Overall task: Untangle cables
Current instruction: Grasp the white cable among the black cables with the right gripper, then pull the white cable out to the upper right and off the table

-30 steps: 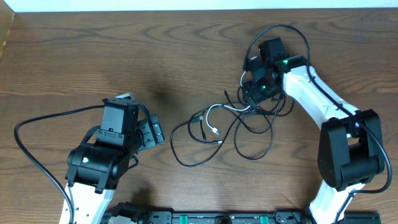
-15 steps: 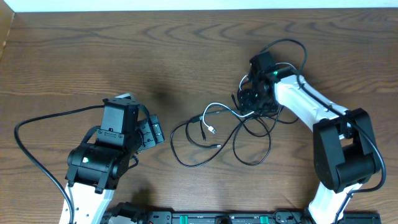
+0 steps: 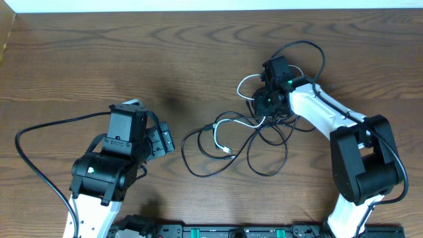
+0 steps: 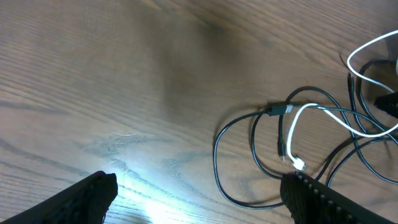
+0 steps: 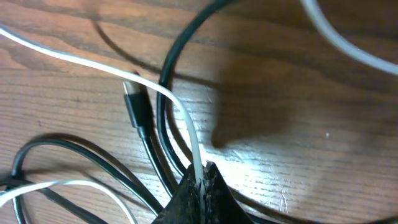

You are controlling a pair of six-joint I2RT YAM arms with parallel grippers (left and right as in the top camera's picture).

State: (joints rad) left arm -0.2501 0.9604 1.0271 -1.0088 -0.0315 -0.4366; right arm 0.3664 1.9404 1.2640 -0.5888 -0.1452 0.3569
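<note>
Ok, right gripper (image 5: 203, 173) is pinching the white cable (image 5: 188, 127), fingers closed right down on it, at the upper right edge of the tangle. From overhead, the white cable is looping up and left of that gripper, then running back down into the pile. Its small white plug (image 4: 300, 165) is lying inside the black loops. Black cables (image 4: 214, 162) are lying on the wooden table (image 3: 132, 53), centre-right, crossing each other and the white one. A black plug (image 5: 135, 106) is sitting just beside the pinch. Left gripper (image 3: 160, 141) is hanging with jaws wide, holding nothing, well apart from the tangle.
</note>
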